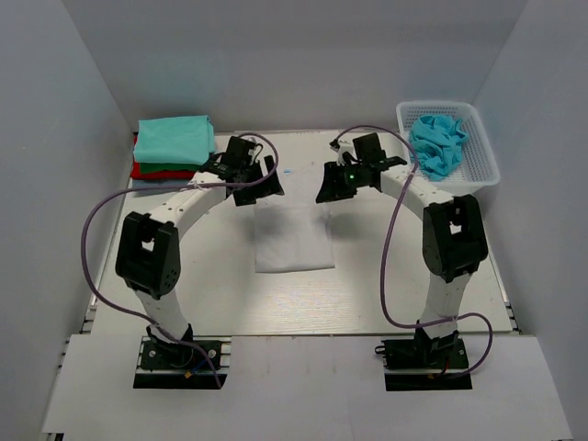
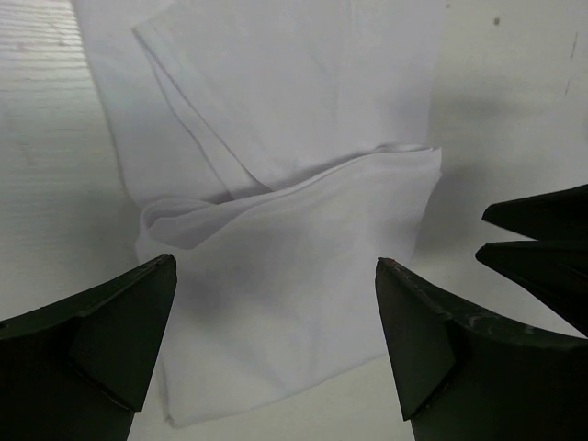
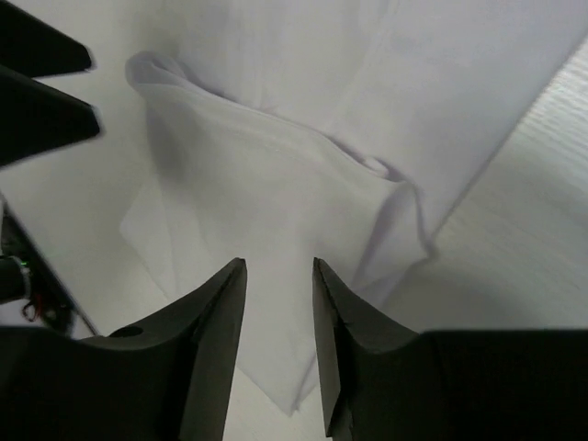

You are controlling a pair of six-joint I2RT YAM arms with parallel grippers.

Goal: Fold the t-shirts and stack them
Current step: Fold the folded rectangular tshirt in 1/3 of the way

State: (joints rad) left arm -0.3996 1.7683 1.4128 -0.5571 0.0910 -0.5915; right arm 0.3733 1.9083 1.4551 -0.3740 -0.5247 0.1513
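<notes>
A white t-shirt lies folded into a rectangle at the middle of the table. Both grippers hover above it. My left gripper stands wide open over the doubled cloth, nothing between its fingers. My right gripper is also open, with a narrower gap, and the white t-shirt shows below that gap untouched. At the back left, a folded teal t-shirt rests on a dark green one, with a red one under that. A light blue t-shirt lies crumpled in the basket.
A white lattice basket stands at the back right corner. White walls close in the table on the left, right and far sides. Purple cables loop from each arm. The two grippers are close together, each showing in the other's wrist view.
</notes>
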